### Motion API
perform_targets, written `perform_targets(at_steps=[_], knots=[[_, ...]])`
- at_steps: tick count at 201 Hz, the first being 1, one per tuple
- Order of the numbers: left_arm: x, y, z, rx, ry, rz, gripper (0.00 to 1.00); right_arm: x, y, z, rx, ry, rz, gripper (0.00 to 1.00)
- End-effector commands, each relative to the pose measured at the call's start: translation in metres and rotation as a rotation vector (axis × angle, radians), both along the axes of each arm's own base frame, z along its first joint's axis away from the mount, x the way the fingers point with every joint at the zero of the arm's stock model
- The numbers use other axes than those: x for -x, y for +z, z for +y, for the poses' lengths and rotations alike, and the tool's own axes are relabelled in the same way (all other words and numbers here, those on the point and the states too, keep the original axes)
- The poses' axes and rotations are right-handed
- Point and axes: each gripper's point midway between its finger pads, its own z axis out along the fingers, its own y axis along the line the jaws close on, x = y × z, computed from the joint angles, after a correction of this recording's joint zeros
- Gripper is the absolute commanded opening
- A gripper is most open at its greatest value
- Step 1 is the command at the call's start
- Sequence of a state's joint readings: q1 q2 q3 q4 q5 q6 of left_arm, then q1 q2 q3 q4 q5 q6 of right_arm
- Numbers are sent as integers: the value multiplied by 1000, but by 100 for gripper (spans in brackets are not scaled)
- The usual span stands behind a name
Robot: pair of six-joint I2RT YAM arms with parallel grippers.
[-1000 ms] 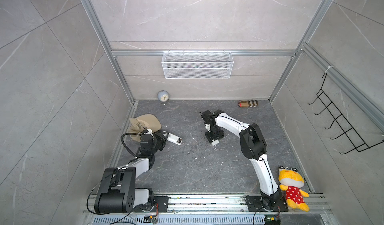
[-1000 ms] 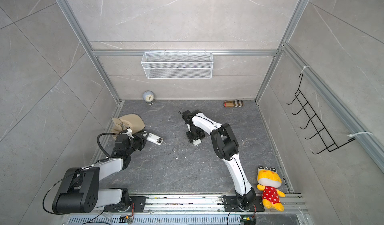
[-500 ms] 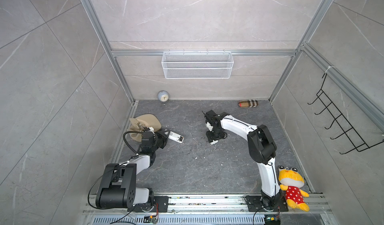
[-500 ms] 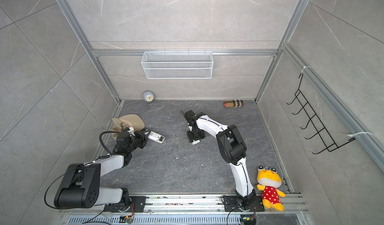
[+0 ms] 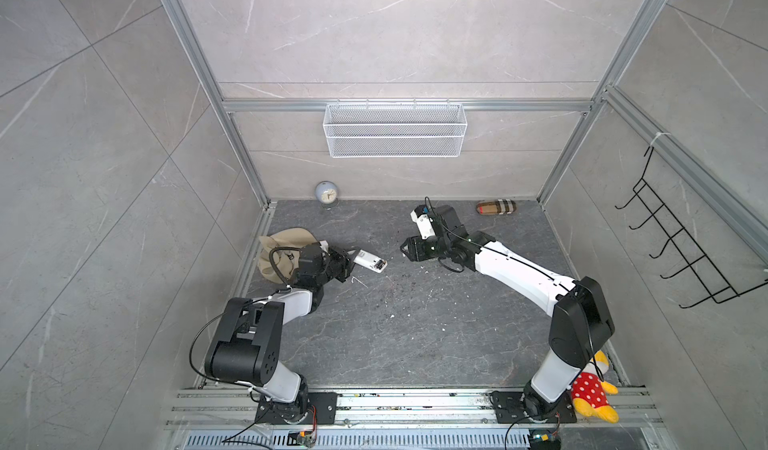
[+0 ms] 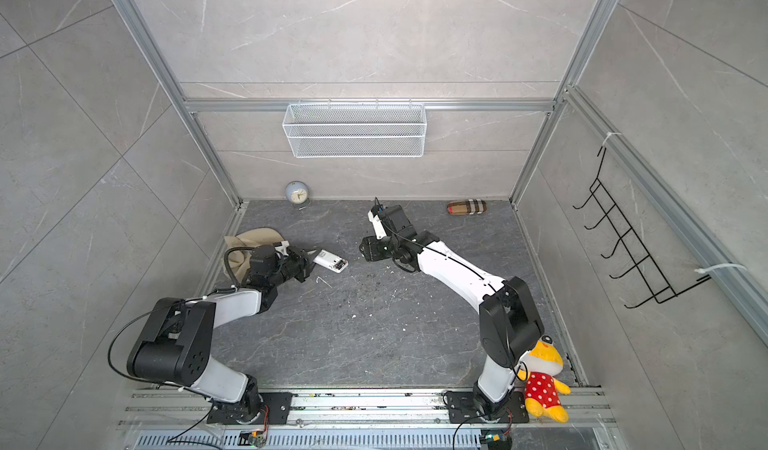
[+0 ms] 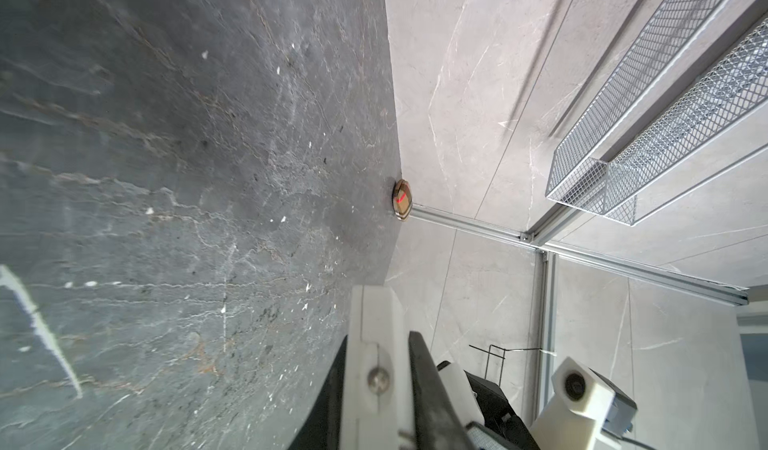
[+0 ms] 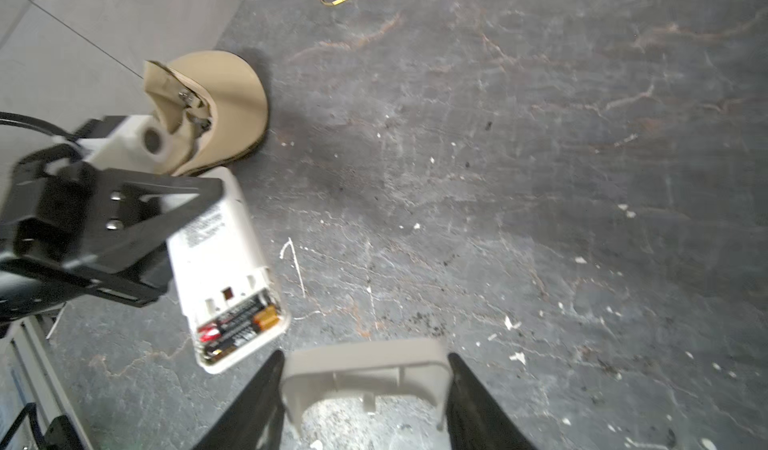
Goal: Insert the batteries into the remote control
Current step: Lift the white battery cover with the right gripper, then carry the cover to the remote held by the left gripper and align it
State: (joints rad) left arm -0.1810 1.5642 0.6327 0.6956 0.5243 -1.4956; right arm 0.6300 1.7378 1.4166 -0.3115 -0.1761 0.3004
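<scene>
The white remote control is held back side up well above the floor at the left, with my left gripper shut on its near end. Its open compartment holds the two batteries, dark with orange tips, lying side by side. In the left wrist view the remote control's edge shows clamped between the black fingers. My right gripper is shut on the white back cover across its width, a short way to the right of the remote control and pointing at it. In both top views the right gripper hovers well above the floor.
A beige cap lies behind the left wrist by the left wall. At the back wall stand a round clock and a plaid pouch. A wire basket hangs above them. A plush toy sits by the right arm's base.
My right gripper has swung from pointing down at the floor to pointing left at the remote, carrying the cover. The left gripper has shifted the remote slightly right and towards the back.
</scene>
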Motion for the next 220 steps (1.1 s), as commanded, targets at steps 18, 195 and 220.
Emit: perform_targets(at_steps=[18, 195, 220], knots=[[-4, 31, -21, 83, -86, -18, 0, 8, 48, 45, -120, 109, -115, 58], [-47, 84, -57, 320, -288, -240, 0, -7, 83, 59, -14, 160, -326, 58], [-46, 81, -57, 315, -295, -230, 0, -13, 87, 66, -7, 173, -349, 58]])
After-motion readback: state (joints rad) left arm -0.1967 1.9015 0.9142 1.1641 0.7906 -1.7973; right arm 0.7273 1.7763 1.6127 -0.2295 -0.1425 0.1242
